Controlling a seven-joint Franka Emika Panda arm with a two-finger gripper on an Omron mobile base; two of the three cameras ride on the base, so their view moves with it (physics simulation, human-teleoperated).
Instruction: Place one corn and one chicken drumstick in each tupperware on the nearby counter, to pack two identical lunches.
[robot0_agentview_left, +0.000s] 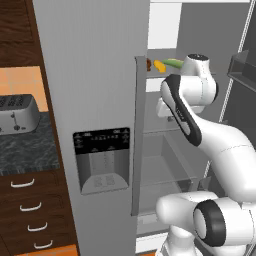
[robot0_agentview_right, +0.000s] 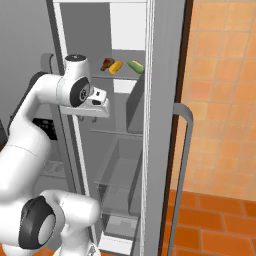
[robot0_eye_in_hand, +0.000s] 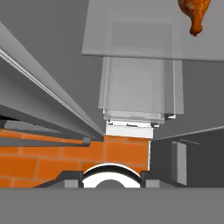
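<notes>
**A:** So, can anyone make out the jaws? The gripper (robot0_agentview_right: 101, 103) sits in front of the open fridge (robot0_agentview_right: 131, 150), higher than the upper shelf, but I honestly can't tell how wide they are or whether they're touching anything.

**B:** Same here, no way to call it. In the hand view nothing sits between them, just a chicken drumstick (robot0_eye_in_hand: 195, 13) up in the top corner on a glass shelf (robot0_eye_in_hand: 131, 39).

**A:** Right base view shows the drumstick (robot0_agentview_right: 106, 64), the corn (robot0_agentview_right: 116, 67) beside it and a green vegetable (robot0_agentview_right: 135, 66), all on that upper shelf.

**B:** Left base view adds the toaster (robot0_agentview_left: 17, 114) on the worktop (robot0_agentview_left: 25, 147), left of the fridge door.
</notes>
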